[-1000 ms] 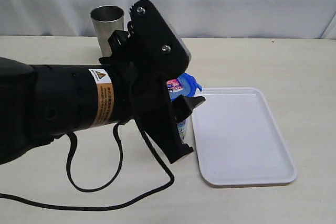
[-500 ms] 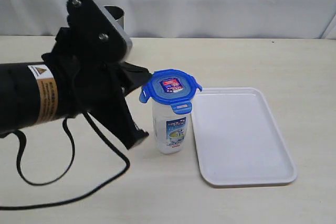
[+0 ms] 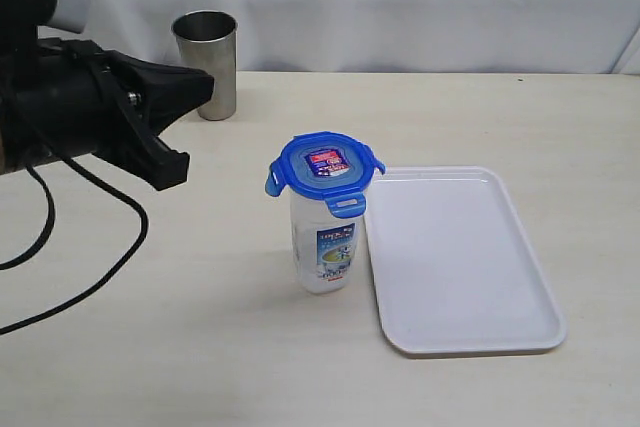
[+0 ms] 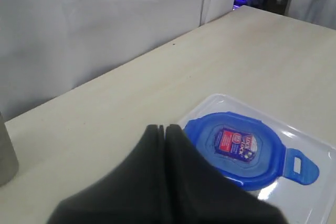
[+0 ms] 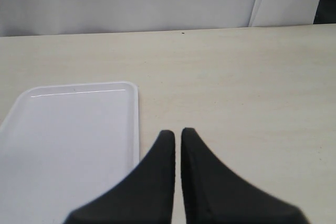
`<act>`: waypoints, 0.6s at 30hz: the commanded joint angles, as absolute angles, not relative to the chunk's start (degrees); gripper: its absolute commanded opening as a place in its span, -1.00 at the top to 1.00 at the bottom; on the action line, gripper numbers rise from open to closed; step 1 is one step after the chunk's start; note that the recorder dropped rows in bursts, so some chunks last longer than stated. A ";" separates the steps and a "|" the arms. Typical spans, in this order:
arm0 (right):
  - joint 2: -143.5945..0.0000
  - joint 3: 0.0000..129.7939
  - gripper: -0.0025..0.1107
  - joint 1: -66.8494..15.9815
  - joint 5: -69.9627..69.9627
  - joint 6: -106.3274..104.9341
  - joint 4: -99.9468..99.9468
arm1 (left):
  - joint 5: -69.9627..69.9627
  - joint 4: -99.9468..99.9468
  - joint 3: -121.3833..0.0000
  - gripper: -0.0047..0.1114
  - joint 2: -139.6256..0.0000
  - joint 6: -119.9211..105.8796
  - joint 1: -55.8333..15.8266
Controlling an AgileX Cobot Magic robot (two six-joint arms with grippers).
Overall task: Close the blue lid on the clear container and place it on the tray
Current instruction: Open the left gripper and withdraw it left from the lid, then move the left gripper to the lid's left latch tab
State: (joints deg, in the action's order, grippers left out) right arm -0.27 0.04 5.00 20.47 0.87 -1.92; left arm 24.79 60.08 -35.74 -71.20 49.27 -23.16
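Observation:
The clear container (image 3: 325,247) stands upright on the table just left of the white tray (image 3: 460,257). The blue lid (image 3: 325,169) sits on top of it, its flaps sticking outward, red-and-white sticker up. The lid (image 4: 236,148) also shows in the left wrist view with the tray (image 4: 315,145) beyond it. My left gripper (image 3: 195,87) is shut and empty, high at the left, well apart from the container; its fingertips meet (image 4: 164,128). My right gripper (image 5: 178,134) is shut with nothing in it, over bare table beside the tray (image 5: 68,140); the exterior view does not show it.
A tapered steel cup (image 3: 206,63) stands at the back left, behind my left arm. A black cable (image 3: 95,277) loops over the table at the left. A white curtain closes off the back.
My left arm has drawn back to the left and away from the container, uncovering it. The lid stays on the container, which has not moved.

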 commanded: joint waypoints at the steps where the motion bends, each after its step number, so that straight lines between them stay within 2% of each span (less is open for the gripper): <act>1: 0.00 0.00 0.88 5.15 19.75 0.85 -1.93 | 30.76 57.44 -33.79 0.92 -70.96 43.30 -21.98; 13: 0.00 0.00 0.88 5.15 19.75 0.85 -1.93 | 32.64 56.31 -32.09 0.92 -73.94 40.29 -21.98; 18: 0.00 0.00 0.88 5.15 19.75 0.85 -1.93 | 37.63 56.42 -32.09 0.92 -77.02 40.29 -21.98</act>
